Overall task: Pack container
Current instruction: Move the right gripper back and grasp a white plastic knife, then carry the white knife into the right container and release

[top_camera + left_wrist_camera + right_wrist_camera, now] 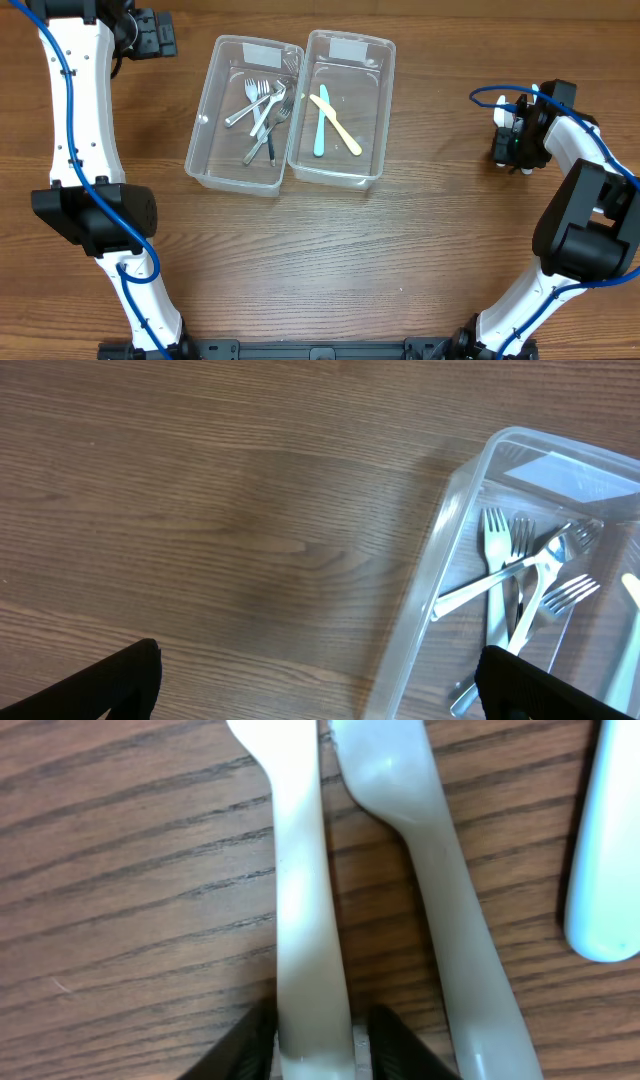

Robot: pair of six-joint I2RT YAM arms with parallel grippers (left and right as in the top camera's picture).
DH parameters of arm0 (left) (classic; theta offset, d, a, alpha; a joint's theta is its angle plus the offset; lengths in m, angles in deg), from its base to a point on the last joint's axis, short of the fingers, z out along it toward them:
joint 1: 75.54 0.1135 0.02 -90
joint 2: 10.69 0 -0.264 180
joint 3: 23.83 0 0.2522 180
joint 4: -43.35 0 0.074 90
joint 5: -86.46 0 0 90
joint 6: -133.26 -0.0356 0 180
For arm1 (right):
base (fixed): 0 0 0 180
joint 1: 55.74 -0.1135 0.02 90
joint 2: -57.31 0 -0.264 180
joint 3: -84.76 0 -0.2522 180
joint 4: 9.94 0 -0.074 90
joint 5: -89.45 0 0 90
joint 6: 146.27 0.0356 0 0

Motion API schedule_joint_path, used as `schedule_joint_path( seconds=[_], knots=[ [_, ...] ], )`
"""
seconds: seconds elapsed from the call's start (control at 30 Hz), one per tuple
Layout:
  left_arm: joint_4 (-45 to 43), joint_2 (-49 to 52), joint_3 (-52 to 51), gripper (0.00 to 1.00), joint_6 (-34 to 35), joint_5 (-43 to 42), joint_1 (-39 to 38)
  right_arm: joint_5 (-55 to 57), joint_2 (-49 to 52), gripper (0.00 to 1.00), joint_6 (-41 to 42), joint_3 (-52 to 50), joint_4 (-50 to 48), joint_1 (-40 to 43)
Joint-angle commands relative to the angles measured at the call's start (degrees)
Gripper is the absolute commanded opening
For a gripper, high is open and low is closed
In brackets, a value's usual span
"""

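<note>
Wood-grain table point(400, 250) bears a fork container point(203, 140) and a knife container point(386, 90); left gripper point(320, 685) gapes wide beside the forks point(515, 575); right gripper point(315, 1038) pinches a white utensil point(300, 870), its neighbour point(440, 920) just beside.

I get even, bright light from above; the surface point(400, 250) shows only faint shadows. The clear container point(204, 110) throws small glints. Up close, the white utensil point(305, 920) looks soft, and the fingers point(110, 685) of the right gripper blur dark.
</note>
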State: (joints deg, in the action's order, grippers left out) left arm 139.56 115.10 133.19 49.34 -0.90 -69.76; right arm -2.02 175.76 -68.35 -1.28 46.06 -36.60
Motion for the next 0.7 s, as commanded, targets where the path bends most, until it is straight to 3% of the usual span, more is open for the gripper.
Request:
schedule_joint_path(
  seconds=[0.0,0.1,0.27,0.67],
  knots=[
    [-0.22,0.0,0.48,1.0,1.25,0.33,0.48,-0.92,2.12,0.24,0.52,0.48,1.22,0.2],
    [-0.22,0.0,0.48,1.0,1.25,0.35,0.48,-0.96,2.1,0.15,2.01,0.57,2.21,0.11],
    [-0.22,0.0,0.48,1.0,1.25,0.33,0.48,-1.22,1.97,0.12,9.2,4.42,6.14,0.09],
    [-0.22,0.0,0.48,1.0,1.25,0.33,0.48,-3.56,-1.53,0.11,9.14,26.27,20.83,-6.12]
  ],
)
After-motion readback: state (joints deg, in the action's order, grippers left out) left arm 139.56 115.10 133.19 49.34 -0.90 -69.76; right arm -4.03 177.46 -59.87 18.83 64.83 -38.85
